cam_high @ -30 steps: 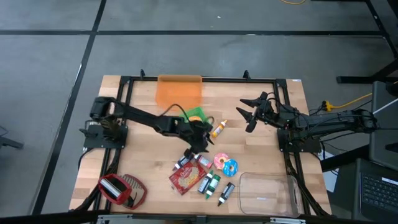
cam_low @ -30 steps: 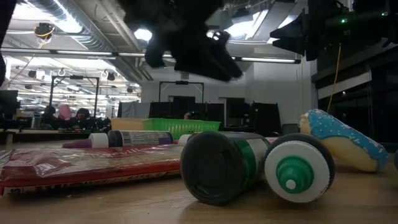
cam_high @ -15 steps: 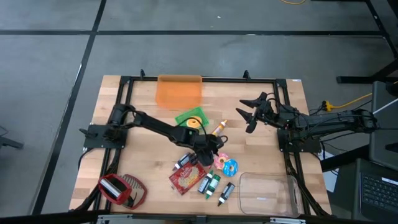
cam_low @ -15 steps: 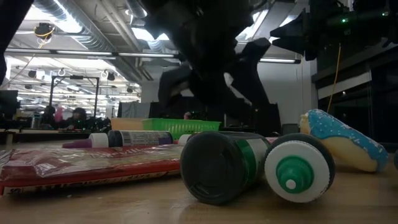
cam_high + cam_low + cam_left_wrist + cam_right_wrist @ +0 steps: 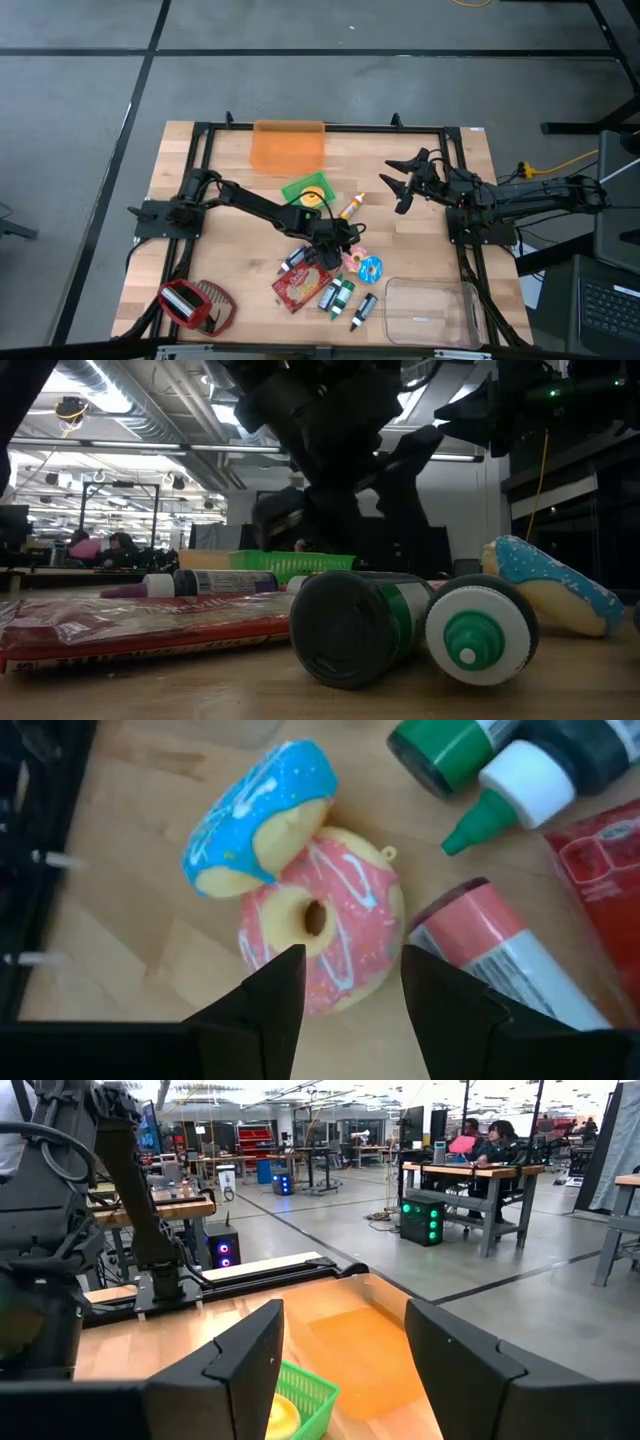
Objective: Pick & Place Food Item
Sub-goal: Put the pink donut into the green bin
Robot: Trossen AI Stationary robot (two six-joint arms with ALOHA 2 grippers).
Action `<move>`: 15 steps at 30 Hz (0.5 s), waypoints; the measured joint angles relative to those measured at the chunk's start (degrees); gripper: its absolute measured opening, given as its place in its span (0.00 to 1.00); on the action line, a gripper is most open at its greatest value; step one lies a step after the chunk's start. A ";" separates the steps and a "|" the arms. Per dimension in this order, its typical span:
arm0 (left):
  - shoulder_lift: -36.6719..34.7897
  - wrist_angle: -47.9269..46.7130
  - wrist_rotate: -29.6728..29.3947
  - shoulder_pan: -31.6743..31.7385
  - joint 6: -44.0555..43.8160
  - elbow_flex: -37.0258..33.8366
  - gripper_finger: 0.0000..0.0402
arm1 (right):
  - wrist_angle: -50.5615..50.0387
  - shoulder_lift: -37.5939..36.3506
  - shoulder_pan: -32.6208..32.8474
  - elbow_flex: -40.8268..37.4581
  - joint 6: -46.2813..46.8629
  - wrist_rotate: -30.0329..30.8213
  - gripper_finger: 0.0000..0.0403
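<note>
In the left wrist view the left gripper (image 5: 345, 995) hangs just over the pink donut (image 5: 325, 935), its fingers (image 5: 270, 1000) narrowly apart and not closed on anything. The blue donut (image 5: 255, 810) leans on the pink one, touching it. A red-capped tube (image 5: 500, 955) lies just beside the pink donut, and green bottles (image 5: 520, 760) lie near it.

From above, the left gripper (image 5: 340, 242) sits at about 5 o'clock from the table's (image 5: 230, 270) centre, with the pink donut (image 5: 353, 260) under it and the blue donut (image 5: 370, 268) at its 4 o'clock. A red packet (image 5: 298, 285) lies at 7 o'clock of the gripper; a clear tub (image 5: 430, 312) stands farther off at 4 o'clock. A green basket (image 5: 308, 190) is at 11 o'clock of the gripper, an orange sheet (image 5: 288, 146) beyond it at 12.

The right gripper (image 5: 400, 180) waits in the air at 2 o'clock of the table, fingers wide apart, holding nothing.
</note>
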 joint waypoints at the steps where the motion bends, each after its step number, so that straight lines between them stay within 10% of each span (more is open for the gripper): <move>1: 0.52 1.32 -0.10 -0.01 0.48 0.17 0.40 | 0.00 0.00 0.00 0.00 0.00 0.00 0.53; 15: 4.35 3.82 -1.37 -1.10 5.81 0.20 0.40 | 0.23 -0.02 0.00 0.00 -0.03 -0.15 0.53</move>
